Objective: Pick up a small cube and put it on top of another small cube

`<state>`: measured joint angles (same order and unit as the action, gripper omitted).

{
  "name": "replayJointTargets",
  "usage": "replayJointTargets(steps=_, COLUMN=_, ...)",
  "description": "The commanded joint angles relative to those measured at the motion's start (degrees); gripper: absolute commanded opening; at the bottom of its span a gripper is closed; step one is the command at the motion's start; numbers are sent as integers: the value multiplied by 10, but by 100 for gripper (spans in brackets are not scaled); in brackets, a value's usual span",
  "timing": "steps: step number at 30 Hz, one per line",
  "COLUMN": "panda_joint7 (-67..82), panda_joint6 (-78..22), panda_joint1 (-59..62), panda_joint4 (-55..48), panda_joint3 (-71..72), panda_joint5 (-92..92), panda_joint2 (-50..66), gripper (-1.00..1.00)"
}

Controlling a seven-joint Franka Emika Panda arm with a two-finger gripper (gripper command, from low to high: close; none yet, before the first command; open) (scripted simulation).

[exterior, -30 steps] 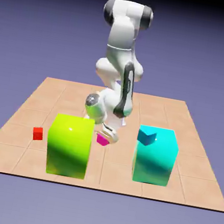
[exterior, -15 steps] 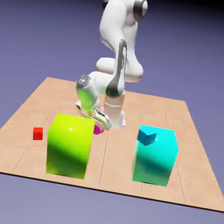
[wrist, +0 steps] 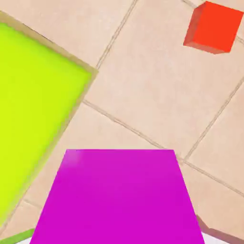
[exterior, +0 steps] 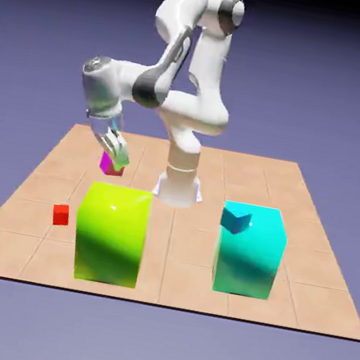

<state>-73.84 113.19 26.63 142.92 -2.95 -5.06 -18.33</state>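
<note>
magenta cube [exterior: 111, 164] hangs, seemingly clear of the table [exterior: 242, 178], in the tool [exterior: 117, 154].

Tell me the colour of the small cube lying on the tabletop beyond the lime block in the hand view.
Red, showing best in the hand view.

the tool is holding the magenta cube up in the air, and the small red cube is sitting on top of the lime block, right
Not quite: the small red cube is not on top of the lime block. The exterior view shows it on the tabletop, beside that block. The tool does hold the magenta cube up in the air.
</note>
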Motion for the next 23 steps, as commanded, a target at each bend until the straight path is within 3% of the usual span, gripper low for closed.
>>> replayJointTargets(steps=1, panda_joint7=-17, panda_joint6=-14, panda_joint1=6, panda_joint4=-21, panda_joint3=21, panda_joint5=-9, panda_joint2=4, gripper=-100)
replayJointTargets(steps=13, panda_joint7=-250, panda_joint6=-90, panda_joint1=-61, panda_joint4=-185, panda_joint3=270, panda_joint5=-216, panda_joint2=96, gripper=-100)
replayJointTargets(steps=19, panda_joint7=-276, panda_joint6=12, panda_joint1=-86, panda_joint4=-117, panda_joint3=311, panda_joint5=-252, panda_joint2=128, gripper=-100)
replayJointTargets(steps=20, panda_joint7=-276, panda_joint6=12, panda_joint1=-86, panda_joint4=-117, panda_joint3=311, panda_joint5=-252, panda_joint2=128, gripper=100)
replayJointTargets(steps=23, panda_joint7=-281, panda_joint6=-38, panda_joint1=-78, panda_joint4=-151, panda_joint3=300, panda_joint5=-244, panda_joint2=114, gripper=100)
